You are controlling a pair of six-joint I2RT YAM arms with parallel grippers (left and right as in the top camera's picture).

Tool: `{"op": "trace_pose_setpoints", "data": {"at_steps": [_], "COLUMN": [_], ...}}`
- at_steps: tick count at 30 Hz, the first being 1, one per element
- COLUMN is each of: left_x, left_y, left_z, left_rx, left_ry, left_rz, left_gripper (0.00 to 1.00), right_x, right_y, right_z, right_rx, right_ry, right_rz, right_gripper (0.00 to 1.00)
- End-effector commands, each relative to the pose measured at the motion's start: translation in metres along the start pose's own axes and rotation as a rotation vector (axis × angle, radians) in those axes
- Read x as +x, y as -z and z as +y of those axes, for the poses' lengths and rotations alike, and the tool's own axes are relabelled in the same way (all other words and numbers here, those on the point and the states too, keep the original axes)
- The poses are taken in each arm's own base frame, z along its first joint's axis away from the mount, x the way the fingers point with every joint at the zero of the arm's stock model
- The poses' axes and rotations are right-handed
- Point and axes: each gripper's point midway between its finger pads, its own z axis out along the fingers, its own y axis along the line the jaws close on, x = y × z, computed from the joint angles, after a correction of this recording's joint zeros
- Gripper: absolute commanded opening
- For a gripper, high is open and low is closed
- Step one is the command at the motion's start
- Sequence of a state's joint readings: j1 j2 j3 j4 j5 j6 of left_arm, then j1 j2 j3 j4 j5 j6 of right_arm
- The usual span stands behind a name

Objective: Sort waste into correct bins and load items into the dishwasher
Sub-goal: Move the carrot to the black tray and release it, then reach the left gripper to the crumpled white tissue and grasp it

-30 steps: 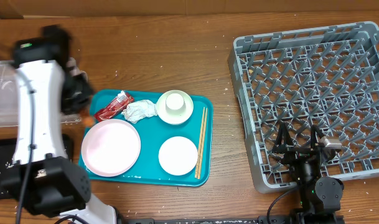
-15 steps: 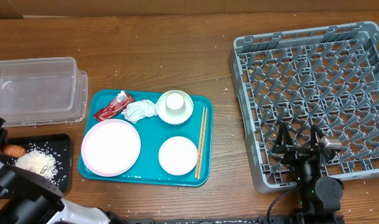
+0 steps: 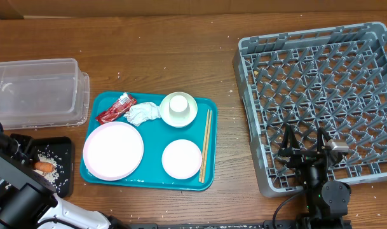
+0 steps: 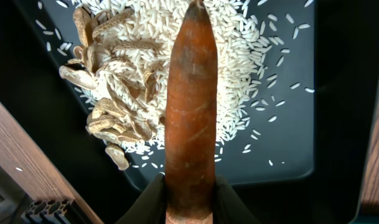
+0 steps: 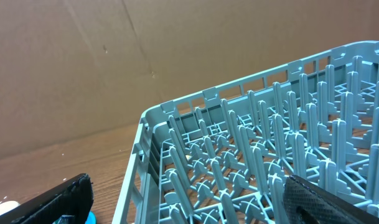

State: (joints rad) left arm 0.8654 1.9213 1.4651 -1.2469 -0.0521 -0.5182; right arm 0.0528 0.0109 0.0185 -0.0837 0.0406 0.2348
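Observation:
My left gripper (image 4: pixel 189 198) is shut on the small orange carrot (image 4: pixel 189 112) and holds it over the flat black tray (image 4: pixel 289 149), above a heap of white rice (image 4: pixel 245 68). Overhead, the carrot (image 3: pixel 44 166) is over the black tray (image 3: pixel 65 147). The clear tub (image 3: pixel 37 92) stands behind it. The red wrapper (image 3: pixel 115 108), tissue (image 3: pixel 142 113), cup (image 3: pixel 178 103) in the bowl (image 3: pixel 189 115), pink plate (image 3: pixel 113 150), white dish (image 3: pixel 181 158) and chopsticks (image 3: pixel 205 145) lie on the teal tray. My right gripper (image 3: pixel 305 156) is open and empty at the grey dish rack's (image 3: pixel 320 76) front edge.
The teal serving tray (image 3: pixel 149 181) lies at the table's middle. Brown peanut shells (image 4: pixel 108 93) lie beside the rice on the black tray. The rack's far left corner (image 5: pixel 170 115) shows in the right wrist view, with a cardboard wall (image 5: pixel 114 50) behind.
My left arm has come down from beside the clear tub to the black tray with the carrot, then shifted right over the rice. The right arm has not moved.

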Motion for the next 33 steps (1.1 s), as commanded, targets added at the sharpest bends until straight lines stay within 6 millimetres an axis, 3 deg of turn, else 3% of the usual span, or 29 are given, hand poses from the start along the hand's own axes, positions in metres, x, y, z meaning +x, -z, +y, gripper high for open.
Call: {"op": "trace_pose_setpoints", "data": {"at_steps": [1,4,18,23,26,28,31,33], "left_x": [0.003,0.003,-0.003,-0.003,-0.008,-0.011,-0.004,0.014], "left_y": [-0.005,-0.005,-0.005,0.003,0.03,0.06,0.119,0.157], "left_z": [-0.001,-0.001,0.0,-0.002,-0.011,-0.029,-0.065,-0.09], "left_rx": [0.001,0.002,-0.012,0.0,0.05,0.148,0.353,0.473], "left_ry": [0.003,-0.029,-0.093,-0.095,-0.127,-0.168,-0.272,-0.349], "left_rz": [0.02,0.019,-0.007,-0.004,-0.037,-0.08,-0.17,-0.229], "left_gripper": [0.14,0.25,0.35,0.33,0.33,0.33,0.34,0.37], "right_x": [0.002,0.002,0.002,0.002,0.002,0.002,0.002,0.002], "right_y": [0.0,0.0,0.0,0.0,0.0,0.0,0.0,0.0], "right_z": [-0.001,-0.001,-0.001,-0.001,-0.001,-0.001,-0.001,-0.001], "right_rx": [0.001,0.001,0.001,0.001,0.002,0.001,0.001,0.001], "right_ry": [-0.001,-0.001,-0.001,-0.001,-0.001,-0.001,-0.001,-0.001], "right_rz": [-0.001,-0.001,-0.001,-0.001,-0.001,-0.001,-0.001,-0.001], "right_gripper": [1.0,1.0,1.0,1.0,1.0,1.0,1.0,1.0]}}
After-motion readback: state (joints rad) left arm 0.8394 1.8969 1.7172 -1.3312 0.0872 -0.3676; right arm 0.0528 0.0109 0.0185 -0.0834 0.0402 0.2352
